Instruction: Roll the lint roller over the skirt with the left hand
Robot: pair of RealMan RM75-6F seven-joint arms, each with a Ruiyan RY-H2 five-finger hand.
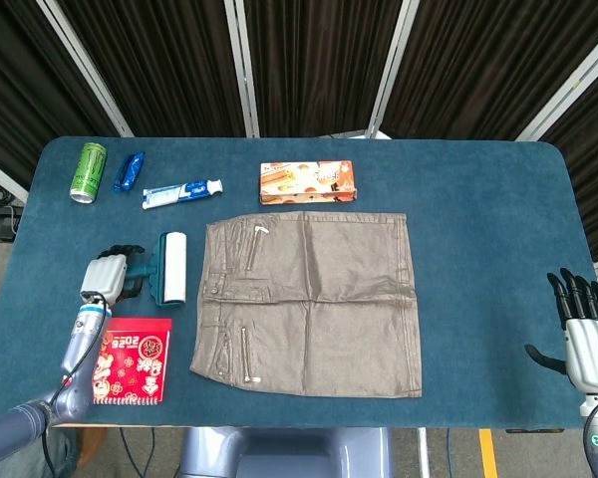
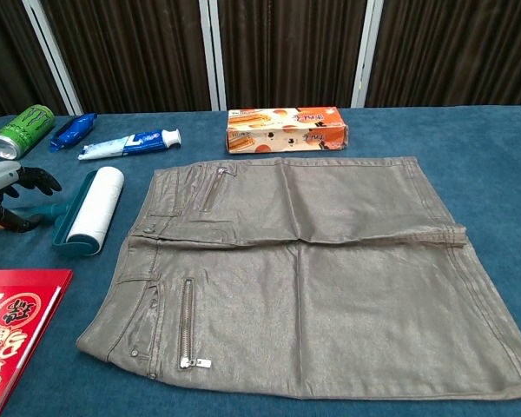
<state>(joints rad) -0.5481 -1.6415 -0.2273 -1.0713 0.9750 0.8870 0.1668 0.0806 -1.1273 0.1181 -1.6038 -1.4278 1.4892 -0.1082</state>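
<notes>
The lint roller lies left of the skirt, its white roll parallel to the waistband and its teal handle pointing left. My left hand is down at that handle, and its fingers are closing around it, while the thumb sits low beside the handle. The grey-brown skirt is spread flat mid-table, waistband to the left, zips showing. My right hand is held above the table's front right part with its fingers spread, holding nothing.
Along the back left stand a green can, a blue packet and a toothpaste tube. An orange box sits behind the skirt. A red booklet lies at the front left, just under my left forearm.
</notes>
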